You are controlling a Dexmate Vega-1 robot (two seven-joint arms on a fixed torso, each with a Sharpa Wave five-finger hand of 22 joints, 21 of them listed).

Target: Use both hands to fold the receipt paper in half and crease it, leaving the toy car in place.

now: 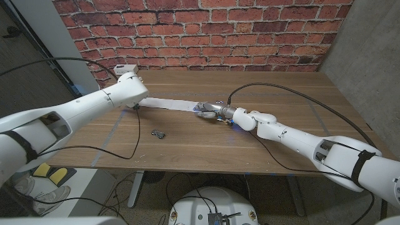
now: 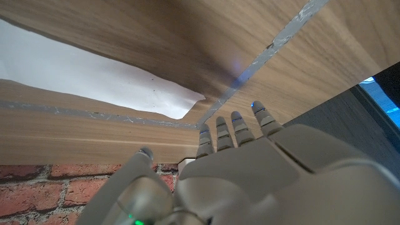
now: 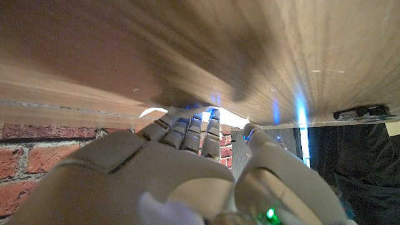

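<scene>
Brick wall stands behind the wooden counter (image 1: 269, 134), and the receipt (image 1: 169, 104) serves as the landmark: a long white strip lying flat across the counter's far middle. The car (image 1: 159, 133), small and dark, sits nearer the robot than the receipt and well apart from it, off toward the strip's left half.

The left hand (image 1: 128, 84) is at the receipt's left end; in the left wrist view its fingers (image 2: 232, 128) reach straight and slightly apart toward the counter just beside the strip's slanted, pointed end (image 2: 181, 106), holding nothing. The right hand (image 1: 211, 109) is at the receipt's right end. In the right wrist view its fingers (image 3: 187, 131) press close to the wood with a sliver of white at their tips; whether they pinch the paper or only touch it cannot be told.

Judging by its look, the receipt is thin, very light and limp, and lies flush on smooth wood, so an edge will be hard to lift and the strip may slide or curl rather than fold. The short ends look like the best places to take hold: one hand pinning one end while the other lifts its own end and carries it over. A fold along the strip's length should stay clear of the car.
</scene>
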